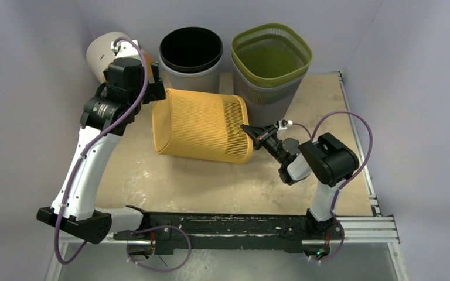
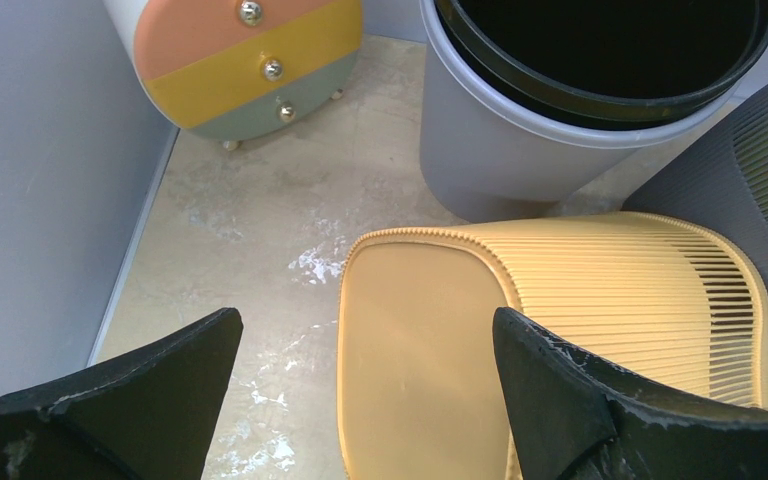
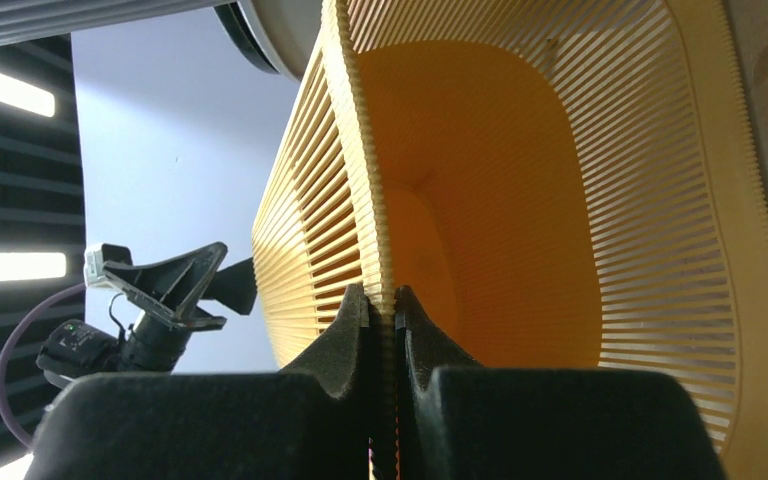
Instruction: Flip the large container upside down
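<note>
From the top camera, the yellow basket [image 1: 202, 126] lies on its side in the middle of the desk [image 1: 211, 187]. Its open mouth faces right and its flat bottom faces left. The right end effector [image 1: 251, 132] is at the rim of the mouth. The left end effector [image 1: 154, 88] hangs by the bottom end. Behind them stand a grey bin [image 1: 190, 58], a green basket [image 1: 271, 55] and a little drawer box [image 1: 101, 55].

From the left wrist camera, the left end effector has its two fingers spread wide and holds nothing. The basket's flat bottom shows between them.

From the right wrist camera, the right end effector is squeezed tight on the yellow basket's thin rim, one finger inside and one outside.
</note>
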Action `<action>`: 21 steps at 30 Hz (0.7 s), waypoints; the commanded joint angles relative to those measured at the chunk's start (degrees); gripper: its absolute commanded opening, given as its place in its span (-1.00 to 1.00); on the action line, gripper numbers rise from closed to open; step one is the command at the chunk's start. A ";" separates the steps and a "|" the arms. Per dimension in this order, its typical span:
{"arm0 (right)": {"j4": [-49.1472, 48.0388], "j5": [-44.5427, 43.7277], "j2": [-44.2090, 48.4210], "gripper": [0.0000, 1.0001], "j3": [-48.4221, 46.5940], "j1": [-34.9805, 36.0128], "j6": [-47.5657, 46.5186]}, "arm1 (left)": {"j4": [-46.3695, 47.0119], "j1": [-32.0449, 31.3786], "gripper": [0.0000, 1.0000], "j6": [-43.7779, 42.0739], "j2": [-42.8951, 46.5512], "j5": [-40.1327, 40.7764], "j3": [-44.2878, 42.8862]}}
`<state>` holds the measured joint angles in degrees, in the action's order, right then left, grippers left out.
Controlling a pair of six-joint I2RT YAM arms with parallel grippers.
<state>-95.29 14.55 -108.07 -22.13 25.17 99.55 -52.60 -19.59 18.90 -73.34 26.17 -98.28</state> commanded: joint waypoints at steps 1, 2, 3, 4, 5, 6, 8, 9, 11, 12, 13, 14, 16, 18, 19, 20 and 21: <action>-21.44 4.23 -9.45 -1.00 6.11 0.57 -9.27 | 4.18 -0.22 0.84 -0.04 -0.15 -0.09 0.78; -21.43 4.19 -8.87 -1.00 6.27 0.46 -9.28 | 4.43 -0.26 0.84 -0.03 -0.31 -0.18 0.94; -21.44 4.19 -8.27 -1.00 6.43 0.16 -9.34 | 4.65 -0.23 0.84 0.00 -0.45 -0.31 1.04; -21.47 4.18 -7.48 -1.00 6.60 -0.15 -9.29 | 4.86 -0.24 0.84 0.00 -0.63 -0.45 1.12; -21.44 4.22 -6.72 -1.00 6.77 -0.51 -9.10 | 5.05 -0.27 0.84 -0.04 -0.77 -0.56 1.12; -21.43 4.32 -5.78 -1.00 7.02 -0.95 -8.71 | 5.23 -0.19 0.84 0.00 -0.97 -0.75 1.08; -21.47 4.83 -3.60 -1.00 7.10 -1.91 -8.26 | 5.60 -0.20 0.84 0.04 -1.33 -1.07 0.86; -21.46 4.99 -2.31 -1.00 7.06 -2.17 -8.00 | 5.70 -0.24 0.84 0.08 -1.44 -1.12 0.77; -21.44 5.56 0.04 -1.00 6.36 -2.32 -7.13 | 5.68 -0.26 0.84 0.07 -1.69 -1.28 0.28; -21.46 5.88 1.02 -1.00 5.50 -2.34 -6.35 | 5.69 -0.25 0.84 0.13 -1.96 -1.38 -0.12; -21.47 5.93 1.82 -1.00 5.03 -2.39 -5.56 | 5.56 -0.25 0.84 0.15 -2.21 -1.46 -0.67; -21.45 5.70 2.56 -1.00 4.78 -2.36 -4.56 | 5.19 -0.26 0.84 0.16 -2.49 -1.55 -1.35; -21.47 4.80 3.73 -1.00 4.73 -2.62 -3.50 | 3.77 -0.20 0.83 0.05 -3.44 -1.52 -3.37; -21.46 4.53 3.46 -1.00 5.00 -3.25 -3.58 | 2.94 -0.29 0.82 -0.02 -4.14 -1.48 -4.86; -21.44 4.67 2.61 -1.00 5.34 -3.66 -3.13 | 2.86 -0.33 0.82 0.00 -4.25 -1.48 -5.20; -21.48 4.81 1.76 -1.00 5.94 -4.23 -2.73 | 2.85 -0.29 0.82 0.04 -4.26 -1.48 -5.37; -21.45 4.99 0.97 -1.00 6.82 -4.85 -2.47 | 2.93 -0.34 0.82 0.08 -4.27 -1.55 -5.46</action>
<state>-95.20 15.88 -101.41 -20.97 21.74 99.98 -50.65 -19.64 18.90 -77.89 25.15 -100.55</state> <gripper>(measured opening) 0.046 0.916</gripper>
